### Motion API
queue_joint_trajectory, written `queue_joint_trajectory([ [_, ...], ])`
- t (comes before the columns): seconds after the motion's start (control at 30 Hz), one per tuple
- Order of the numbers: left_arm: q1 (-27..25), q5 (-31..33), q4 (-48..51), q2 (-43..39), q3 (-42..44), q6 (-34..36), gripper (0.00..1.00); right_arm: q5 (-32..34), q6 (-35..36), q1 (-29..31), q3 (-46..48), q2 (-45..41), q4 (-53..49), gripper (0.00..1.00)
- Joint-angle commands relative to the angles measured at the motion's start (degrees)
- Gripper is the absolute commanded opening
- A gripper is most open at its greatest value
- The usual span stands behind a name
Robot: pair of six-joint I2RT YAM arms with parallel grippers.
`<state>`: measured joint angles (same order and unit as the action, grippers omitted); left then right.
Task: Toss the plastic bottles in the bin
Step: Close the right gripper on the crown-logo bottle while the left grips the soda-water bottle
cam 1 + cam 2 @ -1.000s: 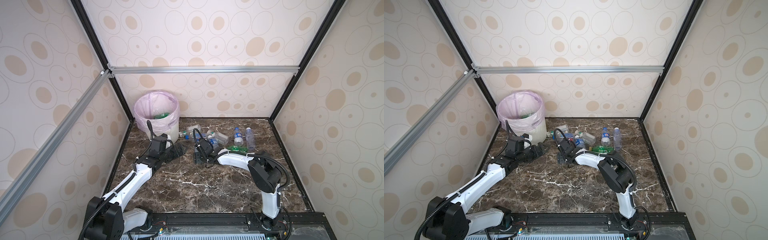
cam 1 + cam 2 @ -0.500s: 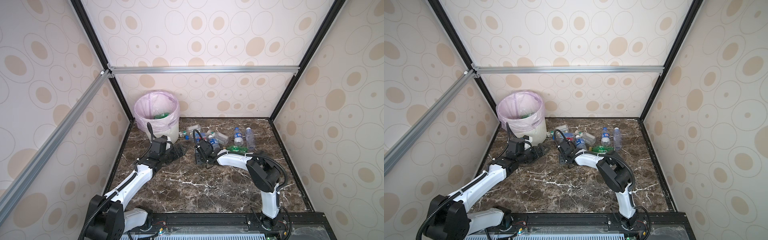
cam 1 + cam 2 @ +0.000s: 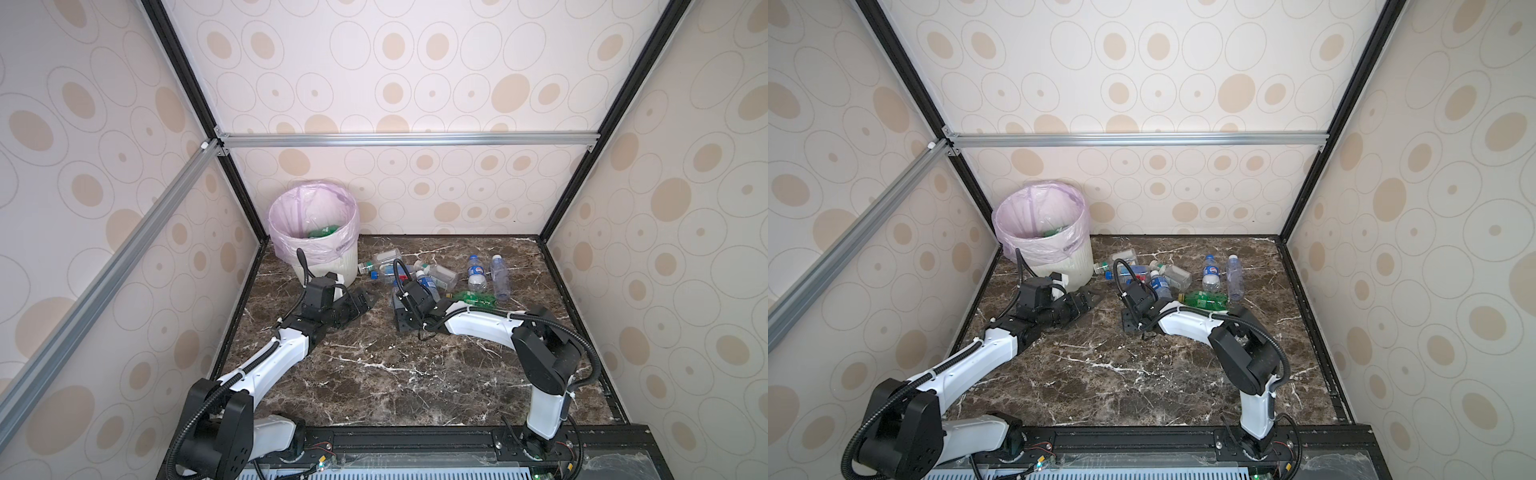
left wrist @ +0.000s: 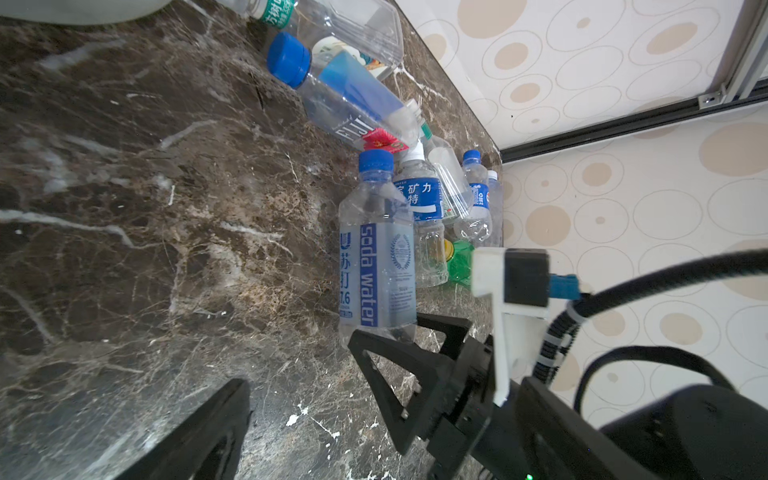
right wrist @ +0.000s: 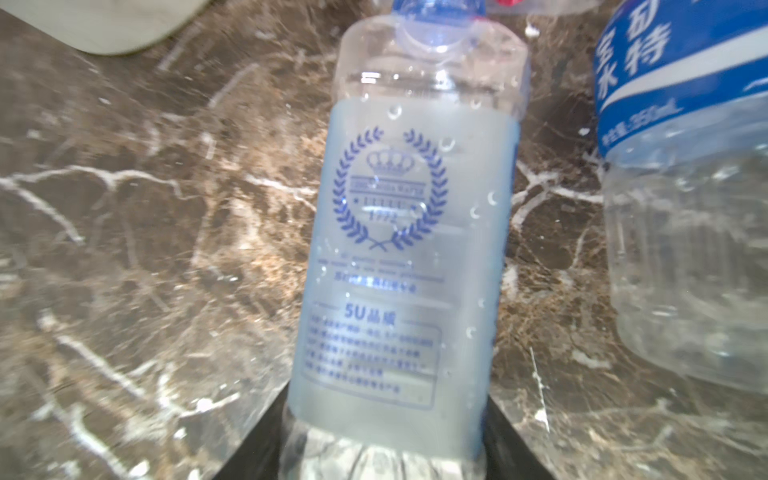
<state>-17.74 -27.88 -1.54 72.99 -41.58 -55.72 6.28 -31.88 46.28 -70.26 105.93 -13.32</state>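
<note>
One clear soda-water bottle (image 5: 407, 249), blue-capped, lies on the marble tabletop (image 3: 374, 374) near the bin (image 3: 347, 268), at the front edge of the bottle pile. My right gripper (image 4: 388, 332) is closed on its base, with a finger pressed to each side. I take this end because it faces my wrist and sits free, whereas the shoulder lies close to a blue-labelled bottle (image 5: 681, 208) on the side away from the bin. By my judgement the bottle is not yet lifted.

My left gripper (image 3: 359, 303) hovers low just in front of the bin, between it and the held bottle, with its jaws spread wide and empty. I judge this leaves it ready for the pile without blocking the way to the bin.

The bin's pink liner (image 3: 291, 216) is folded over the rim, so the mouth gapes, and a green bottle (image 3: 322, 232) lies inside. The other plastic bottles (image 3: 440, 274) lie scattered on the tabletop.
</note>
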Motion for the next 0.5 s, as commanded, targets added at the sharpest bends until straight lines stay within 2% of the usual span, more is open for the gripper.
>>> queue_joint_trajectory([
  [0.0, 0.24, -2.48, -3.53, 1.80, -2.63, -0.60, 0.99, -1.82, 0.85, 0.38, 0.99, -4.32, -0.47, 0.49],
  [0.17, 0.24, -4.88, -6.56, 4.45, -3.74, -2.04, 0.99, -4.97, 1.64, 0.49, 1.35, -7.97, -0.39, 0.49],
  [0.47, 0.25, -5.94, -9.87, 5.44, -5.06, -3.29, 0.99, -6.71, 4.44, 2.62, 2.35, -12.85, 0.46, 0.48],
])
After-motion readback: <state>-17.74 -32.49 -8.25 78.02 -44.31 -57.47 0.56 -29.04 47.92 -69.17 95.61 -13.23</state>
